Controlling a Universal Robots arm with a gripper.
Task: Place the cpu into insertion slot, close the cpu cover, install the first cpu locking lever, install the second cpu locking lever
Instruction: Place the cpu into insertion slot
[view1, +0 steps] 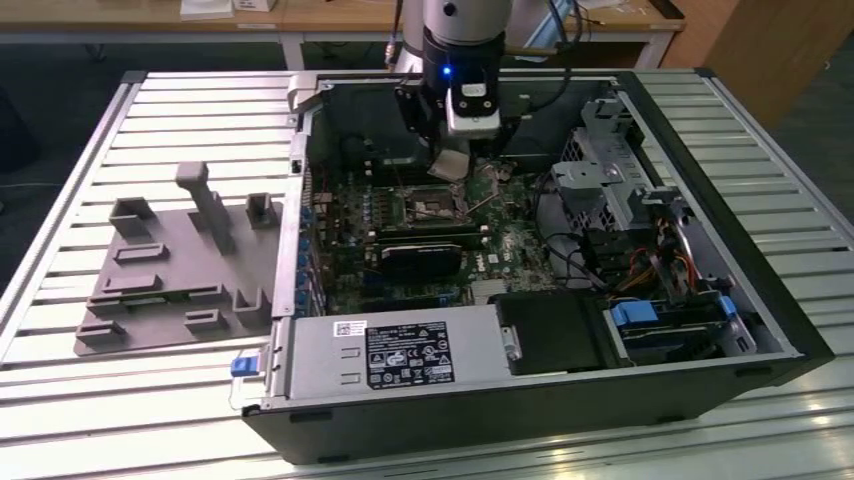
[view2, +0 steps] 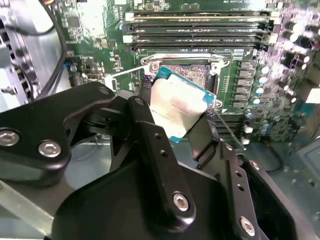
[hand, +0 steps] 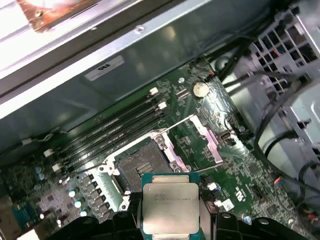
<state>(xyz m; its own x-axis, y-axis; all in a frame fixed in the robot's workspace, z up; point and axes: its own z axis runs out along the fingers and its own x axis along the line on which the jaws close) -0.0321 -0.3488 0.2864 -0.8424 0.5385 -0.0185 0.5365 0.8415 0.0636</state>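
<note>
Item: cpu (hand: 170, 205), clamped by its edges in the hand (hand: 170, 225) and held just above the insertion slot (hand: 142, 167), not yet seated. The cpu cover (hand: 209, 142) lies open beside the slot.
Handling: level the chip, match its corners to the socket, lower it gently, and never press.
</note>
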